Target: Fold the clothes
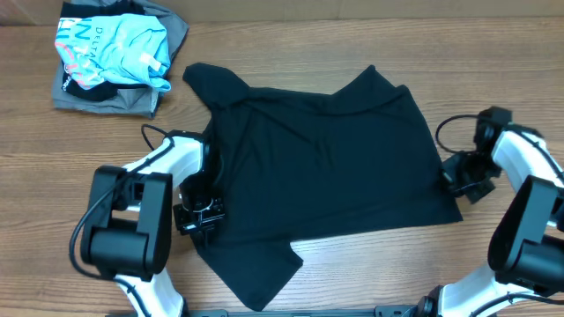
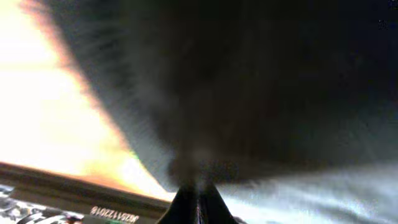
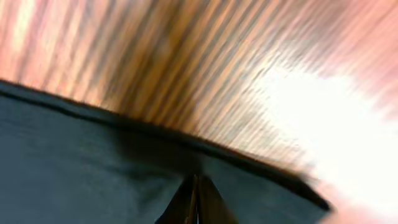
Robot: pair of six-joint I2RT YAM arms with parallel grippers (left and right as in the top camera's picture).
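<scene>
At least four garments in all: one black T-shirt [image 1: 326, 167], one light blue printed shirt [image 1: 115, 48], one grey folded garment [image 1: 101, 97], one more black garment in the pile. Two robot arms, each carrying one end effector: the left end effector [image 1: 201, 216] and the right end effector [image 1: 460, 180]. One wooden desk [image 1: 53, 167]

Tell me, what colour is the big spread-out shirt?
The T-shirt is plain black; the overhead view shows it best.

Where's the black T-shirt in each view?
Overhead: black T-shirt spread flat across the centre.
Left wrist: it fills the top and right, blurred and very close.
Right wrist: lower left, its edge running diagonally.
Shared landmark: the wooden table bordering the shirt's edge in all three.
</scene>
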